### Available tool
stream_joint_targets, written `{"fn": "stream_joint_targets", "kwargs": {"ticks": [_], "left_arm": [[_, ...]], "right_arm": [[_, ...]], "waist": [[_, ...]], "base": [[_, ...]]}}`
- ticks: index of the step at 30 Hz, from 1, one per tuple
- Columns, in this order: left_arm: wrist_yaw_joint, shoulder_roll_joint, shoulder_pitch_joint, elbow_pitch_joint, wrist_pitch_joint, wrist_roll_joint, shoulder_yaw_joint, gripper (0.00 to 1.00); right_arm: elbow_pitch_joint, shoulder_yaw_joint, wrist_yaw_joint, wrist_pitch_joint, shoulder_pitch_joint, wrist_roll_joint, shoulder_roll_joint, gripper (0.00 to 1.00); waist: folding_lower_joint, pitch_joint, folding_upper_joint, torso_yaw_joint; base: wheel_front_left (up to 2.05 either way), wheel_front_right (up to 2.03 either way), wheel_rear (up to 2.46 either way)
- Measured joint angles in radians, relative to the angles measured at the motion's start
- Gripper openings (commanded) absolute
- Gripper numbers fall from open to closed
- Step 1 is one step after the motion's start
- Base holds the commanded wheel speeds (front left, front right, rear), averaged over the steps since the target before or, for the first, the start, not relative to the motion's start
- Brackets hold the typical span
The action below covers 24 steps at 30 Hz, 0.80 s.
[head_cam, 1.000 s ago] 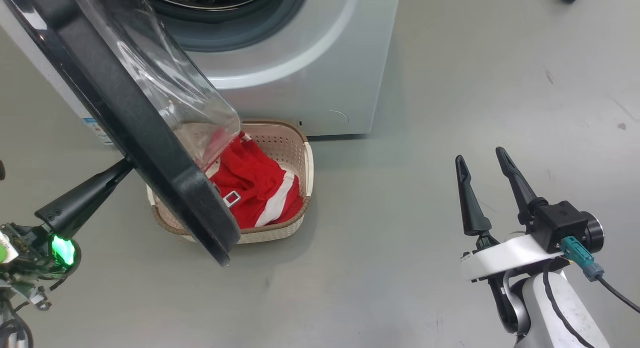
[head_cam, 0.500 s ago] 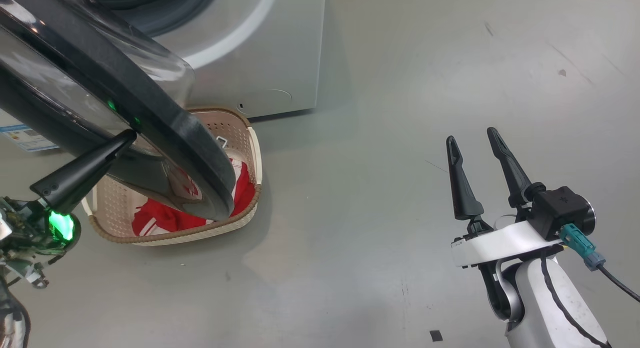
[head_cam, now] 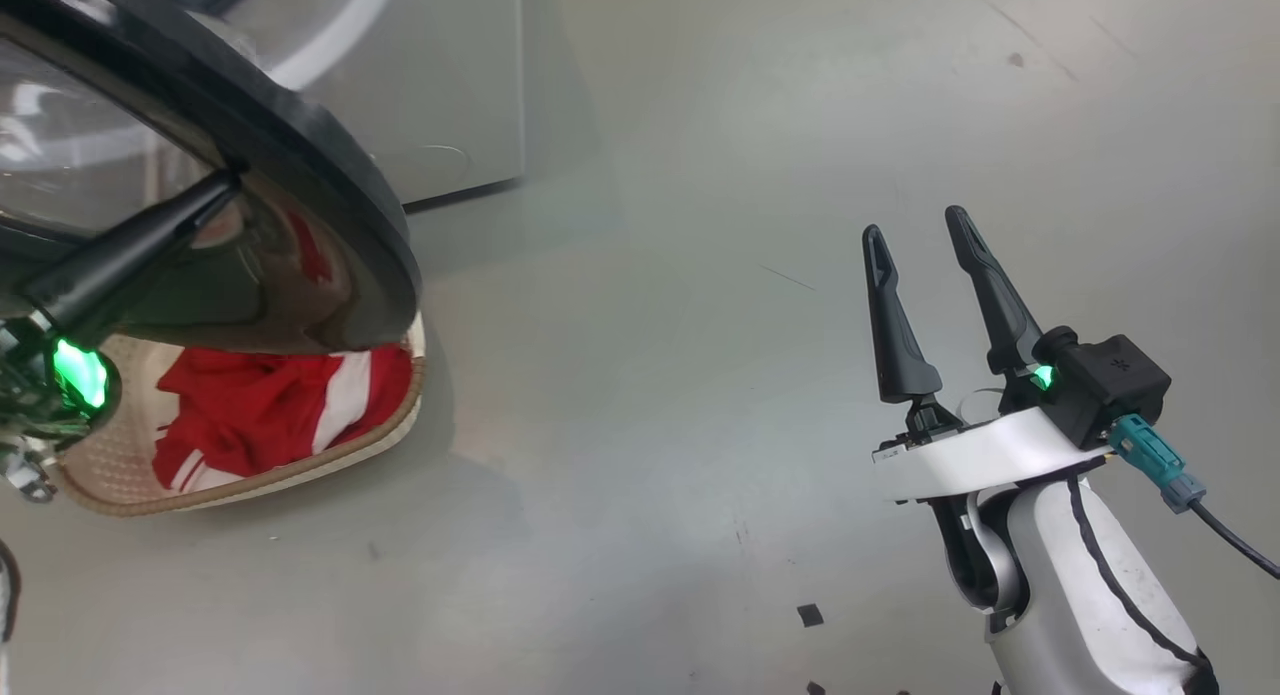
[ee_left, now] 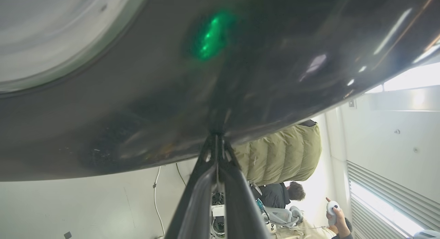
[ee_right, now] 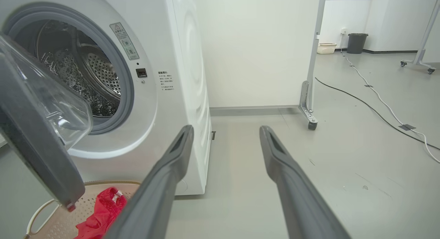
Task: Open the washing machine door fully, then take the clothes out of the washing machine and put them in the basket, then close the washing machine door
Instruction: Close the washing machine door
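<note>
Head view: the washing machine door (head_cam: 335, 210), black-rimmed, stands swung out from the washing machine (head_cam: 440, 105) and overhangs the basket (head_cam: 300, 472) on the grey floor (head_cam: 650, 375). The clothes (head_cam: 250, 410), red with white stripes, lie inside the basket. The left claw (head_cam: 215, 190), fingers pressed together, has its tip against the door's outer face. The right claw (head_cam: 915, 227) hangs in free air well to the right, fingers apart and empty. Left wrist view: the left claw's joined fingers meet the door's glossy black surface, where a green light is reflected; beyond the door's edge, a person's hand (ee_left: 338, 216) holds a pale controller. Right wrist view: the spread fingers of the right claw frame bare floor. To their left, the drum mouth is open, the door's glass bowl bulges toward it, and the clothes lie in the basket at the machine's foot.
</note>
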Motion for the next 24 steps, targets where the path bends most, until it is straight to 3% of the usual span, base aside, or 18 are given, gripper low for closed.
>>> {"fn": "stream_joint_targets", "kwargs": {"ticks": [8,24], "left_arm": [[0.050,0.020,-0.078,0.031,-0.027,0.008,0.010,0.00],[0.079,0.033,-0.264,0.127,-0.095,0.027,0.017,0.00]], "right_arm": [[-0.007,0.036,-0.010,0.000,-0.014,0.041,0.000,1.00],[-0.016,0.067,-0.036,0.000,-0.031,0.064,0.002,1.00]], "waist": [[0.0000,0.039,0.0000,-0.076],[0.0000,0.133,0.0000,-0.177]], "base": [[0.00,0.00,0.00],[0.00,0.00,0.00]]}}
